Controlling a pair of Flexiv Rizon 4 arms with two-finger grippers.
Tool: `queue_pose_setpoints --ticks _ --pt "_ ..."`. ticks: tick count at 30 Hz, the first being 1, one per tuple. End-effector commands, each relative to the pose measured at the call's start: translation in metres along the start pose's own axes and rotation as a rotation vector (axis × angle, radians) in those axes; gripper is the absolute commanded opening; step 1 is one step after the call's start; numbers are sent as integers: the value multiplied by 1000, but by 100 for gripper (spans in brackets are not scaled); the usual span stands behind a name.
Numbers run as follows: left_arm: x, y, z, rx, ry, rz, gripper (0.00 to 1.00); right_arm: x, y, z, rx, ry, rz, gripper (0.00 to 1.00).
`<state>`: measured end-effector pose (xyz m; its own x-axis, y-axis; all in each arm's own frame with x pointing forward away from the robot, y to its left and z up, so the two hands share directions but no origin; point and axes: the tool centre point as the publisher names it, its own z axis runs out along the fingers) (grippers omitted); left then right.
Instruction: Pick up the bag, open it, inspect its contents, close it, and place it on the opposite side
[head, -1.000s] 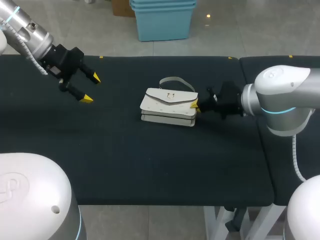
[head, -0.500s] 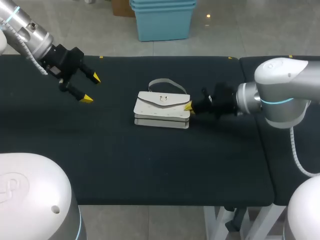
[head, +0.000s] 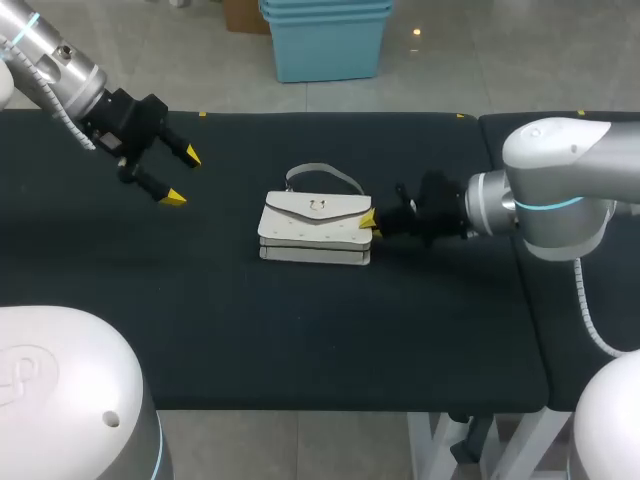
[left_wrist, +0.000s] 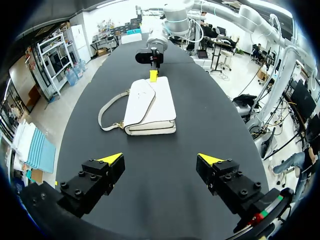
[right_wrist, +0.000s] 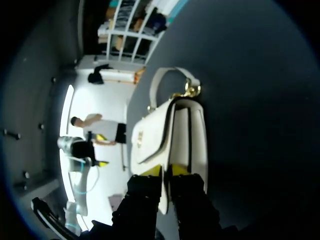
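Right gripper sits right of centre in the head view, fingers almost together. In the right wrist view a thin white edge of the bag sits between the two yellow tips, so it is clamped on the bag's end. Right arm enters from the right edge and lies low over the table.

Bag is white with a flap front and lies flat near the centre of the frame, touching the right gripper at its right end. Its strap arches behind it, toward the top of the frame. In the right wrist view the strap loops at the bag's far end from the gripper, joined by a gold ring.

Left gripper is in the upper left of the frame, fingers spread wide and holding nothing, well apart from the bag. Left arm comes in from the upper left corner.

The left wrist view shows its own gripper with tips wide apart. The bag lies ahead of it on the dark table, strap trailing to one side. The right gripper is at the bag's far end.
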<state>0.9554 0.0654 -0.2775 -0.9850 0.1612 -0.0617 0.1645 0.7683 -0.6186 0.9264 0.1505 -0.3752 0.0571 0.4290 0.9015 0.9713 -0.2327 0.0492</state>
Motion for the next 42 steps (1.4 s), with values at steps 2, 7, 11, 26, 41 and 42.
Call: queue_pose_setpoints --ticks 2,7,11,26,41,42 --pt "0 1 1 3 -1 1 100 0 0 -12 -6 6 0 100" --pt "0 1 1 3 -1 1 100 7 8 -38 -1 -13 -39 100" --pt "0 1 1 3 -1 1 100 19 12 -58 52 -69 -110 100" --pt "0 1 1 3 -1 1 100 56 21 -77 254 -567 -475 100" --pt "0 1 1 3 -1 1 100 59 31 -78 390 -990 -598 100" --pt "0 1 1 3 -1 1 100 59 31 -79 401 -1008 -607 100"
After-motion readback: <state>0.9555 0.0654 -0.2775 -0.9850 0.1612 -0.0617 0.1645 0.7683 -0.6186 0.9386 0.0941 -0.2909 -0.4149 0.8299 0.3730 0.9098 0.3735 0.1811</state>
